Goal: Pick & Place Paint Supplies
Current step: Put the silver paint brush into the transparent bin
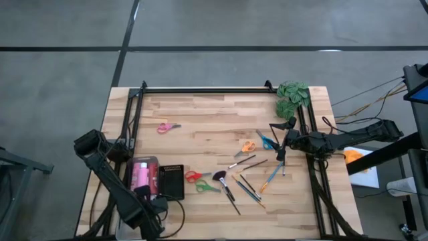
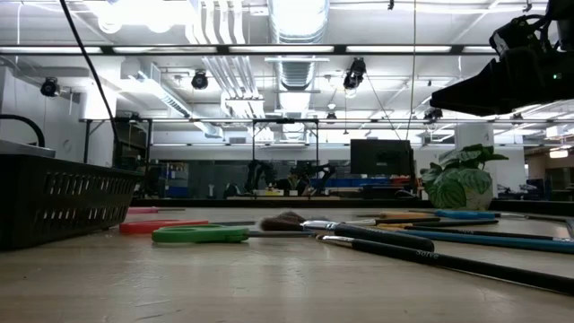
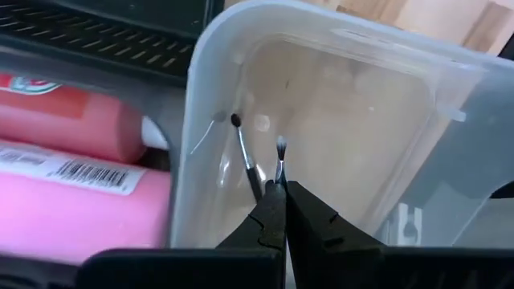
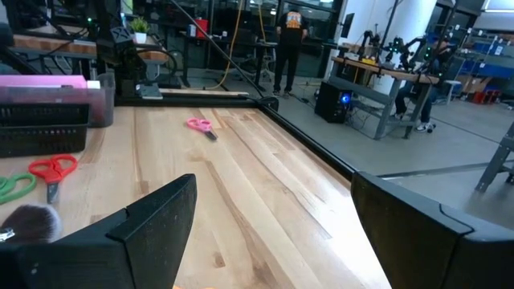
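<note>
Left gripper pinching one thin brush over clear bin, right gripper spread wide.

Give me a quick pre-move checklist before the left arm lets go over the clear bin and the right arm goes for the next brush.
1. Left gripper shut on one thin brush: ok.
2. Brush tip over the clear plastic bin: ok.
3. Pink paint bottles beside the bin, out of the way: ok.
4. Right gripper open: ok.
5. Right gripper above the loose brushes and blue-handled scissors: ok.
6. Whether the bin already holds other items: yes.
</note>
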Robot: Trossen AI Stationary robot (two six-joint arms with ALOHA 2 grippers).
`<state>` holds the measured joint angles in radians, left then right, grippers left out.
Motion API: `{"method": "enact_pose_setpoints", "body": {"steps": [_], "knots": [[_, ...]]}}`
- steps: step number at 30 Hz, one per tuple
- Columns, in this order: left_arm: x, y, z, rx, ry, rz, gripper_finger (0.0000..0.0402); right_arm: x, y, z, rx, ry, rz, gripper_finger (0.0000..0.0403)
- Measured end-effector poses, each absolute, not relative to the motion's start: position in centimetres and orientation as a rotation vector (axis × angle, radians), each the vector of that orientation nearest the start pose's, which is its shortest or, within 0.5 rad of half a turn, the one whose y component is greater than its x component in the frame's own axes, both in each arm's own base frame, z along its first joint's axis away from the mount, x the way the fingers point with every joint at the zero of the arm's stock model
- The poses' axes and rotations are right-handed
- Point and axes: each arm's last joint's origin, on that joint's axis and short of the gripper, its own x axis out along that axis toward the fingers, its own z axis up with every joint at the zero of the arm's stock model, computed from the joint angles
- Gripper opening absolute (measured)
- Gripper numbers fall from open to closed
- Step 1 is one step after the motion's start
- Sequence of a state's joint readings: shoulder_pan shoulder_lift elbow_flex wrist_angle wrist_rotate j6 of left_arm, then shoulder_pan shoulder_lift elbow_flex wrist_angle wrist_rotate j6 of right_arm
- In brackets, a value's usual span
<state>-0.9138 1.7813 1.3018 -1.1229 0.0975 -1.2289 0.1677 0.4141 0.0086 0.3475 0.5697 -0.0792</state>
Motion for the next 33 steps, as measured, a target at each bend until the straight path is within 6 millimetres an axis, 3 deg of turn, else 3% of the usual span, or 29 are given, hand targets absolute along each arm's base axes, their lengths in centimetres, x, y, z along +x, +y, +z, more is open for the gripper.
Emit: {"method": "enact_pose_setpoints", "body": {"steps": [4, 15, 28, 33], "knots": [[19.1, -25.3, 20.1, -0.274, 1.653, 0.231, 0.0013, 12.0, 0.4, 16.3, -0.100, 0.070, -0.399, 0.0329], [19.2, -25.3, 20.1, -0.278, 1.650, 0.226, 0.0099, 12.0, 0.4, 16.3, -0.101, 0.071, -0.399, 0.0329], [19.2, -25.3, 20.1, -0.283, 1.646, 0.221, 0.0103, 12.0, 0.4, 16.3, -0.101, 0.071, -0.400, 0.0329], [19.3, -25.0, 21.5, -0.370, 1.607, 0.209, 0.0103, 12.0, 0.4, 16.3, -0.102, 0.071, -0.400, 0.0329]]}}
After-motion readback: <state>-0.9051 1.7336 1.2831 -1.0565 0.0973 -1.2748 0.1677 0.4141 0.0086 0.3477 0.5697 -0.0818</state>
